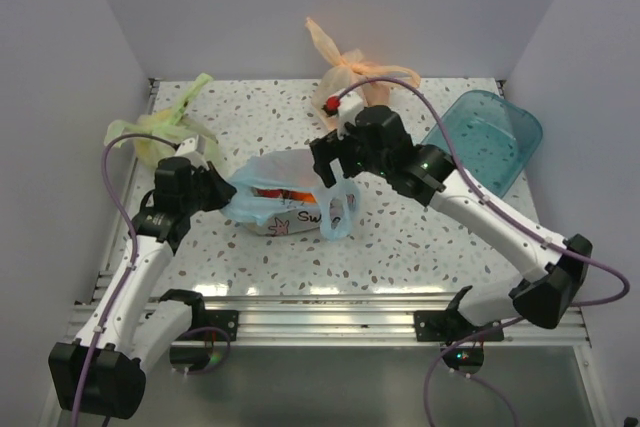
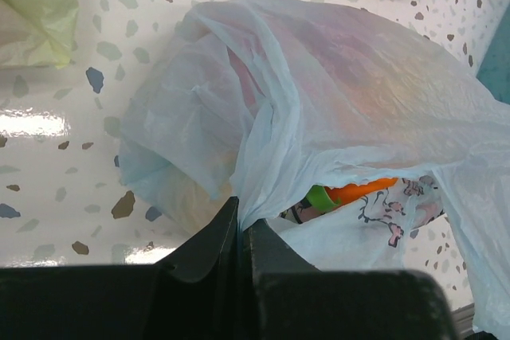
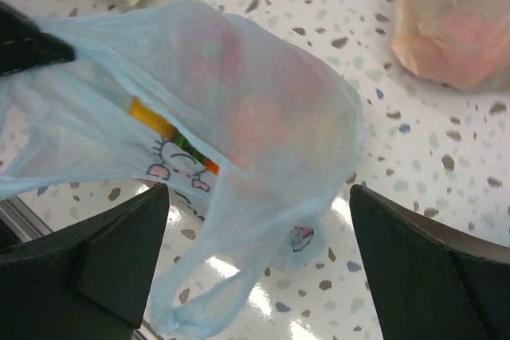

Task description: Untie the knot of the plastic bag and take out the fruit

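1. At the far left of the speckled white desk (image 1: 400, 237) lies a crumpled pale green plastic bag (image 1: 165, 132). It is not part of this task.
2. The left hand (image 2: 241, 216) has its two fingers pressed together on a fold of the thin, translucent light blue plastic bag (image 1: 290, 202). It pinches the film at the bag's left side.
3. This bag, with a pink cartoon print and dark letters, lies on the desk near the middle, between the two hands. One long handle ear (image 3: 203, 308) hangs loose as a loop on the right. I see no tight knot across the mouth, so I judge the untying is finished or nearly so.
4. Through the gaping mouth show the small toy fruits (image 2: 362, 191): an orange piece with a green leaf, and something yellow in the right wrist view. All are inside the bag.
5. The right hand (image 3: 259, 189) hovers above the bag with its fingers spread wide apart, holding nothing.
6. The step in hand seems to be the taking out. Next, the right hand should reach into the mouth for one fruit while the left hand holds the film.
7. Further right stand a knotted orange plastic bag (image 1: 350, 72) and a teal plastic tub (image 1: 485, 137).
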Tool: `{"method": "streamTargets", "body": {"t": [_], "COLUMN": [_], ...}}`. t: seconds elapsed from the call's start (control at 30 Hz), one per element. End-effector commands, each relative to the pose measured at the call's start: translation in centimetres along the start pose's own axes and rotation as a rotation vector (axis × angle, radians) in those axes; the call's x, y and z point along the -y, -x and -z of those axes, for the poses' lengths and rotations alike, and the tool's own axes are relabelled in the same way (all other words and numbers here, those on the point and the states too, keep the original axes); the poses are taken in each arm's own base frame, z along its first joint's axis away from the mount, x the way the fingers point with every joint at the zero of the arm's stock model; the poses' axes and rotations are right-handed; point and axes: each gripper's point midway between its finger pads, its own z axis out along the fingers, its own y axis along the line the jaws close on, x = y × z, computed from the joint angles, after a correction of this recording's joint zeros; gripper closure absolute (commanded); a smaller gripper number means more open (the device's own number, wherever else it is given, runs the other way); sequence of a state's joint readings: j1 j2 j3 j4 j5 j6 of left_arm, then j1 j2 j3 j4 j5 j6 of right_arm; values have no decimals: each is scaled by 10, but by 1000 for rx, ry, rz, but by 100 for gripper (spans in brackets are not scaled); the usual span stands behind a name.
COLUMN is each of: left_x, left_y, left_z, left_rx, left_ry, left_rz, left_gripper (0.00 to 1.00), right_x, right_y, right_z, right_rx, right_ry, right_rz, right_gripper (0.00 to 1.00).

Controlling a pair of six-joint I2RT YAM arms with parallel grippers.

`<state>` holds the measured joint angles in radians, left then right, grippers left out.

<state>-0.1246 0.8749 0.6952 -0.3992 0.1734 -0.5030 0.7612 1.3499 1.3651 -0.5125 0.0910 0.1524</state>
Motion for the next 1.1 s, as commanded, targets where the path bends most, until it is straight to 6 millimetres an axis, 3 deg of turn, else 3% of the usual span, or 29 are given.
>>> {"method": "streamTargets", "body": {"t": [0.0,0.03,0.2,0.37,0.4,0.5,0.57,0.6,0.73,0.8,0.87,0.9,0.97,1.03,1.07], "left_x": [5,5,4,3,4,1,-2,-3,-7,-10,-13,-15,-21,-25,-27], "left_y": [1,1,-2,-8,-8,-15,-20,-23,-28,-29,-28,-27,-25,-18,-16], "left_z": [4,4,7,7,7,7,6,6,6,5,2,0,-6,-12,-19], "left_rx": [-3,-6,-16,-29,-29,-46,-59,-67,-72,-75,-79,-79,-79,-60,-68], "left_ry": [-35,-34,-31,-38,-40,-37,-31,-27,-19,-9,11,15,47,73,87], "left_rz": [-38,-37,-38,-35,-36,-35,-34,-34,-40,-48,-54,-62,-68,-79,-80], "left_gripper": [91,91,92,92,92,93,93,94,95,95,95,95,95,95,95], "right_x": [-30,-33,-46,-30,-26,7,24,43,92,106,100,88,69,50,44], "right_y": [-22,-33,-48,-67,-79,-87,-82,-81,-68,-71,-66,-68,-63,-62,-52], "right_z": [-13,-30,-66,-102,-112,-128,-131,-132,-123,-119,-110,-109,-96,-87,-79], "right_rx": [-145,-196,-251,-305,-343,-364,-345,-347,-296,-294,-279,-286,-281,-275,-237], "right_ry": [90,91,79,-32,-54,-229,-302,-336,-397,-394,-341,-269,-173,-76,-52], "right_rz": [371,406,548,587,599,606,539,482,222,105,62,50,17,-36,-54], "right_gripper": [1,1,1,1,1,2,6,8,26,53,82,89,100,100,100]}}
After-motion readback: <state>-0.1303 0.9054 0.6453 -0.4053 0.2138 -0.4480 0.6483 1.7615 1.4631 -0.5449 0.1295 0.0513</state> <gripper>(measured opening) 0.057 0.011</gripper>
